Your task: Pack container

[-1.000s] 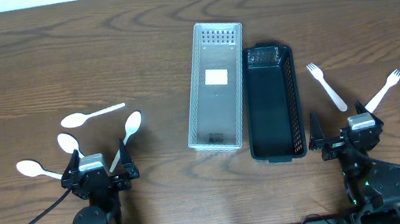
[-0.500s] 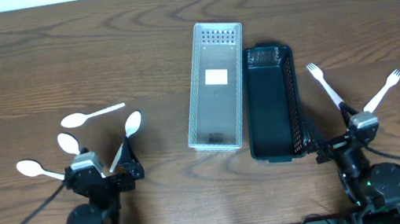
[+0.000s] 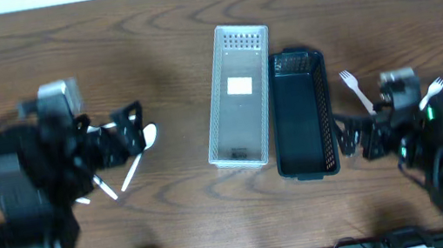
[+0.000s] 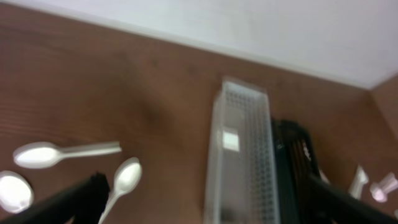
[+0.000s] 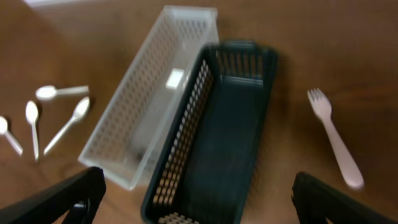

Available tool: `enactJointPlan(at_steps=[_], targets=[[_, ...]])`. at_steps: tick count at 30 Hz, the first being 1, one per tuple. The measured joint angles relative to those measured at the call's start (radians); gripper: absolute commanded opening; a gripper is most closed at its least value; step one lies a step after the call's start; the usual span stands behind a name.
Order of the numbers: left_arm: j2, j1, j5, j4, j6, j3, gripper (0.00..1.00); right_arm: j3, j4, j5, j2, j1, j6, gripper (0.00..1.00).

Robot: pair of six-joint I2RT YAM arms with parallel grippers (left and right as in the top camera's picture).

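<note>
Both hands are wide open, nothing held. The left hand (image 3: 121, 132) hangs over the spoons (image 5: 59, 92). The nearest spoon (image 3: 146, 137) is close to its fingertips, and the clear basket (image 3: 239, 95) is well off to its right. The right hand (image 3: 348, 136) points at the black basket (image 3: 301, 116), whose long side is just in front of its fingertips. One fork (image 3: 358, 93) lies near the hand on its right. The baskets lie side by side mid-surface (image 3: 146, 30); I can't tell if they touch.

A second ago I had both arms tucked low at the near edge. Now both are raised and swung toward the baskets, blurred in the overhead. Baskets, fork and nearest spoon haven't shifted. The hands were just as wide then.

The left arm hides most spoons from overhead. My right wrist camera sees four beyond the clear basket, and the left wrist camera catches three. Overhead and the left wrist camera show more cutlery (image 3: 434, 89) by the right arm; the right wrist shows just the one fork.
</note>
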Motion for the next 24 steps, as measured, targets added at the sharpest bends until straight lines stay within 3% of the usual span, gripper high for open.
enactJointPlan(at_steps=[3,5,6,7,9,11,15,19,24], targets=[[0.171,-0.001,0.068,-0.103,0.013,0.138,0.98,0.146,-0.088,-0.011,0.154,0.0,-0.031,0.98],[0.275,-0.001,0.126,-0.136,0.018,0.186,0.99,0.206,-0.117,-0.033,0.226,0.0,-0.053,0.42],[0.316,-0.001,0.156,-0.132,0.018,0.196,0.89,0.222,-0.118,-0.043,0.249,0.0,-0.056,0.16],[0.357,-0.001,0.19,-0.128,0.018,0.2,0.67,0.233,-0.119,-0.047,0.274,0.0,-0.058,0.01],[0.424,-0.005,0.245,-0.122,0.024,0.201,0.43,0.239,-0.133,-0.041,0.311,0.0,-0.06,0.01],[0.483,-0.02,0.281,-0.122,0.034,0.201,0.34,0.239,-0.164,-0.014,0.344,0.0,-0.059,0.01],[0.548,-0.103,0.254,-0.124,0.064,0.201,0.22,0.239,-0.211,0.072,0.425,0.0,-0.06,0.01],[0.56,-0.257,0.08,-0.122,0.113,0.201,0.06,0.239,-0.23,0.131,0.512,0.0,-0.059,0.01],[0.579,-0.416,-0.084,-0.082,0.189,0.201,0.06,0.239,-0.237,0.172,0.642,-0.002,-0.06,0.01]])
